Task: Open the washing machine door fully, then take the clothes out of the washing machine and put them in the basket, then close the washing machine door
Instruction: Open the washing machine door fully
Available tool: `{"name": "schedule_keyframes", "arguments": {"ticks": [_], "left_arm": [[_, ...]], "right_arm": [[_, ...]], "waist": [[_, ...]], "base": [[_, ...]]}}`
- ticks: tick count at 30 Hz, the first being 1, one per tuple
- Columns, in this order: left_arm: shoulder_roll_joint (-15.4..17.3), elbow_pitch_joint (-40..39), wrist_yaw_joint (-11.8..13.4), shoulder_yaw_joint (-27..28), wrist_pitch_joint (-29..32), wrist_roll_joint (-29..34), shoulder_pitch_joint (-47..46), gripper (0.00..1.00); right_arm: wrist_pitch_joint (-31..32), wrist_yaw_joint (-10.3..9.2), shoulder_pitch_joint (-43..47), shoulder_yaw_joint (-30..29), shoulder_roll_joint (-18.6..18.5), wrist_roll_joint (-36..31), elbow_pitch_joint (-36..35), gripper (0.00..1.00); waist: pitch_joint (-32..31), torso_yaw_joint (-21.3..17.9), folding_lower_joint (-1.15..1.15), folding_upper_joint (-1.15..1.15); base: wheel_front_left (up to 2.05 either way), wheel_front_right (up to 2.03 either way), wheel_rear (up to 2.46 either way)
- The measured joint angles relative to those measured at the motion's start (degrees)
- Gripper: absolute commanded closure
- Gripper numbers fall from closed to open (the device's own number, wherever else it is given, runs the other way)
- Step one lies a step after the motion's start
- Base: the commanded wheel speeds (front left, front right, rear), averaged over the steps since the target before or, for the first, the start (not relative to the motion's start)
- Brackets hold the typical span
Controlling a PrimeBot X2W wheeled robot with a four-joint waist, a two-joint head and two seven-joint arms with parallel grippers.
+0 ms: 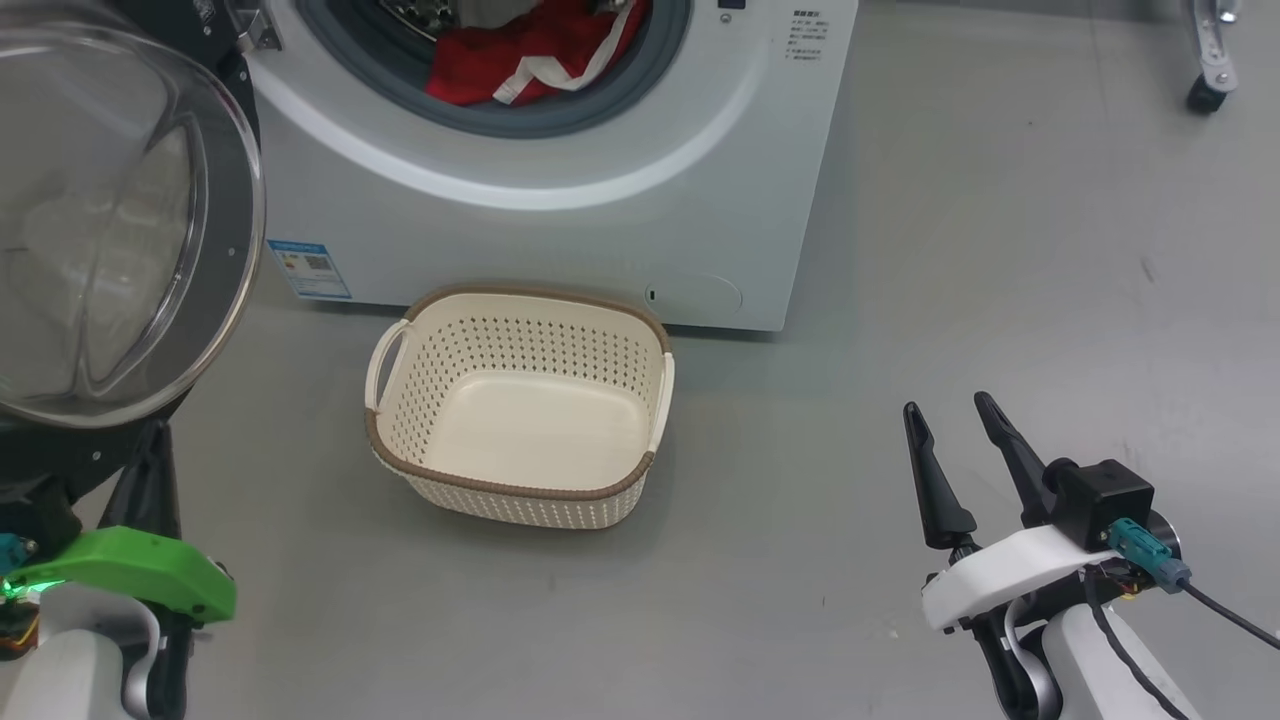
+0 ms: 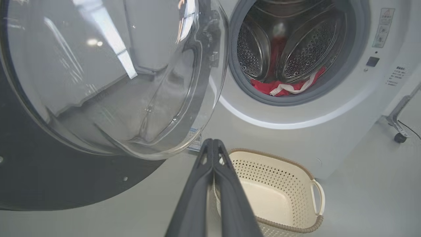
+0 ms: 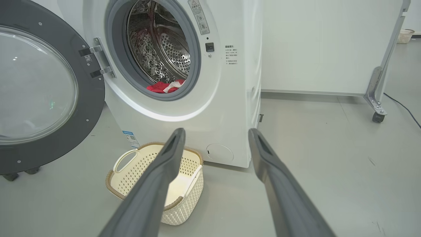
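Clothes (image 1: 520,55), red with white trim, lie heaped at the bottom of the steel drum (image 2: 306,49), partly draped over the grey gasket at the lower lip of the opening. They are at the far side of the scene, well apart from both grippers and touched by neither.

The washing machine door (image 1: 100,230) stands wide open on the left, hinged at the left edge of the washing machine (image 1: 560,200), its clear glass bowl bulging toward the near side. The basket (image 1: 520,490) sits on the grey floor (image 1: 900,250) just in front of the machine, below the opening, with nothing in it.

The left gripper (image 2: 212,141) is at the near left, under the lower edge of the door. Its two dark fingers are pressed flat together with nothing between them. In the left wrist view the tips sit right beneath the rim of the glass bowl, with the basket just to their right; whether they touch the door cannot be told.

The right gripper (image 1: 948,405) hangs over bare floor at the near right, well to the right of the basket. Its fingers are spread wide, holding and touching nothing. In the right wrist view they frame the machine's lower right front corner, with the left finger crossing in front of the basket.

A metal leg on a caster (image 1: 1210,60) stands at the far right.
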Motion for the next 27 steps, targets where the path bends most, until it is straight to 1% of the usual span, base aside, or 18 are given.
{"name": "schedule_keyframes", "arguments": {"ticks": [8, 15, 21, 27], "left_arm": [[-0.66, -2.58, -0.15, -0.57, -1.01, -0.01, 3.88, 1.00], [-2.13, -6.09, -0.16, -1.34, -1.92, -0.08, 6.11, 1.00], [-3.35, -8.83, -0.18, -2.26, -2.02, -0.09, 7.24, 1.00], [-3.75, -11.05, -0.19, -3.30, -2.45, -0.11, 9.00, 1.00]], "right_arm": [[-0.01, 0.01, 1.20, -0.77, 0.22, 0.09, -0.80, 0.00], [-0.15, 0.01, 1.92, -2.10, 0.16, 0.16, -2.33, 0.00], [-0.15, 0.01, 3.44, -3.00, 0.08, 0.51, -3.32, 0.00], [-0.15, 0.01, 3.61, -3.14, 0.11, 0.49, -3.99, 0.00]], "waist": [[-2.56, -3.14, 0.00, 0.00], [-3.91, -5.67, 0.00, 0.00], [-4.44, -6.64, 0.00, 0.00], [-4.54, -6.97, 0.00, 0.00]], "base": [[0.00, 0.00, 0.00], [0.00, 0.00, 0.00], [0.00, 0.00, 0.00], [0.00, 0.00, 0.00]]}}
